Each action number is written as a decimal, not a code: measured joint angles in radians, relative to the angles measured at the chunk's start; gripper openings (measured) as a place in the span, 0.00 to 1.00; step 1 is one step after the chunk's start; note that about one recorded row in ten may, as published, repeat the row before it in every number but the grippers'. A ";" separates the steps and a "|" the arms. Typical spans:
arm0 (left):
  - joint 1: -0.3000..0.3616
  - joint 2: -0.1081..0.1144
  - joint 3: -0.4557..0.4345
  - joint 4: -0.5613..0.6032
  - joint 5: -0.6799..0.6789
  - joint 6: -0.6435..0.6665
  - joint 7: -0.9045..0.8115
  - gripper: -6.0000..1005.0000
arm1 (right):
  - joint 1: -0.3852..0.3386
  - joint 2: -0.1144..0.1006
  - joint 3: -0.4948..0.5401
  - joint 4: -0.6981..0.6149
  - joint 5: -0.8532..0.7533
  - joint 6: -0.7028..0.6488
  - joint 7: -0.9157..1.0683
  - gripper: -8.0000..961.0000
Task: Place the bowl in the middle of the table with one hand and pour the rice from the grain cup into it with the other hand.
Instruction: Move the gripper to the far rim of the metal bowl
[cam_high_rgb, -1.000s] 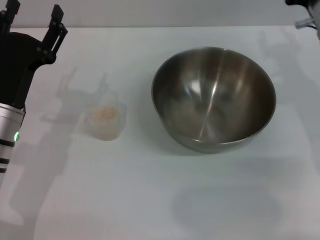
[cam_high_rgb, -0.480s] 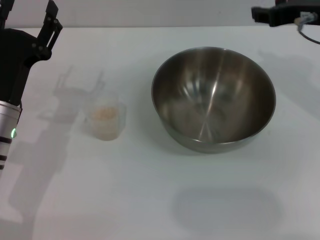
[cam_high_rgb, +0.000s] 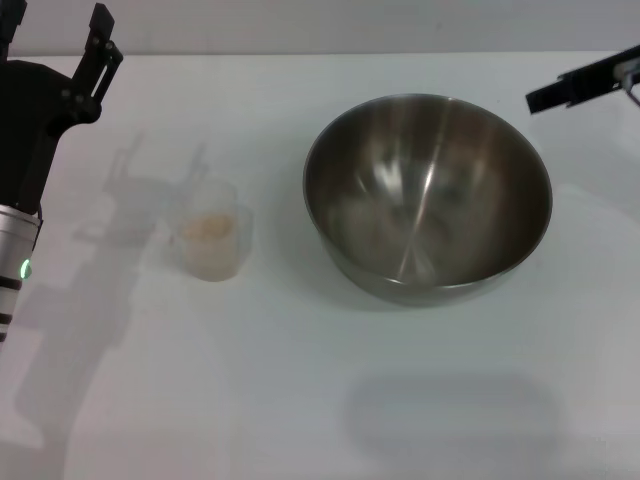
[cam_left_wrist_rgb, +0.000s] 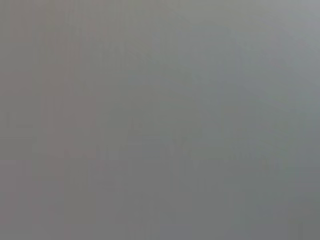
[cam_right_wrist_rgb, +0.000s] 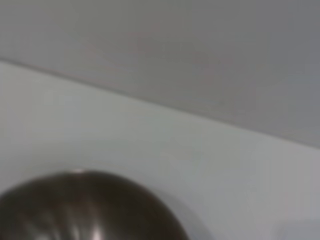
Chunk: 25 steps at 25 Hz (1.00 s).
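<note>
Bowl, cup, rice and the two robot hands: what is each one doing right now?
Bowl: upright, empty, nothing holding it.
Grain cup: upright on the table, left of the bowl, not held.
Rice: in the cup, unpoured.
Left gripper: open, empty, at the far left.
Right gripper: far right beyond the bowl, empty.

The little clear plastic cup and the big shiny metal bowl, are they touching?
Apart. The head view shows bare white table between the little clear plastic cup and the big shiny metal bowl.

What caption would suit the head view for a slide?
Steel bowl and grain cup of rice wait untouched on the white table, both arms raised.
</note>
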 joint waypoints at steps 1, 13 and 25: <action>0.001 0.000 0.000 0.000 0.000 0.002 0.000 0.81 | 0.017 0.000 0.001 0.037 -0.003 0.003 -0.019 0.59; 0.009 -0.001 -0.002 0.006 -0.002 0.004 -0.012 0.80 | 0.075 0.004 -0.010 0.212 -0.029 -0.047 -0.074 0.59; 0.016 0.000 -0.002 0.018 -0.002 0.011 -0.034 0.80 | 0.127 0.020 -0.022 0.367 -0.034 -0.107 -0.098 0.59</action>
